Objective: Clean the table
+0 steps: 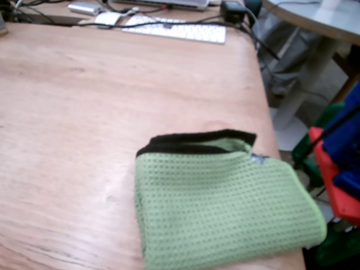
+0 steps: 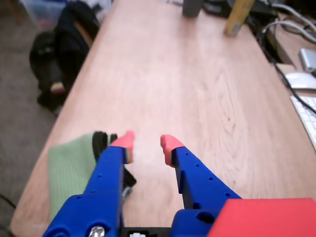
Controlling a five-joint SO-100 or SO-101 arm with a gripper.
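The desk (image 1: pixel 84 112) is the broad reddish-brown wooden top that fills most of both views, its rounded corner by the cloth (image 1: pixel 225 208). That cloth is the landmark: a folded green waffle-weave piece with a black hem, lying on the desk at the corner, one fold reaching the desk's edge in the fixed view. Far from the cloth, at the desk's opposite end, lie a white keyboard (image 1: pixel 177 29), a mouse (image 1: pixel 107 18) and cables. Beyond the edge nearest the cloth stands a round grey table (image 1: pixel 315 17).

In the wrist view the claw (image 2: pixel 146 143) hangs above bare wood with its blue jaws spread and nothing between the red fingertips (image 2: pixel 169 143); the cloth (image 2: pixel 71 170) sits just beside its left jaw, partly hidden behind it.

Judging from this, the wiping has not begun: the step in hand looks like the approach to the cloth. The next move calls for swinging the claw toward the cloth, lowering over a fold thick enough to pinch, then closing firmly so the cloth does not slip when dragged.
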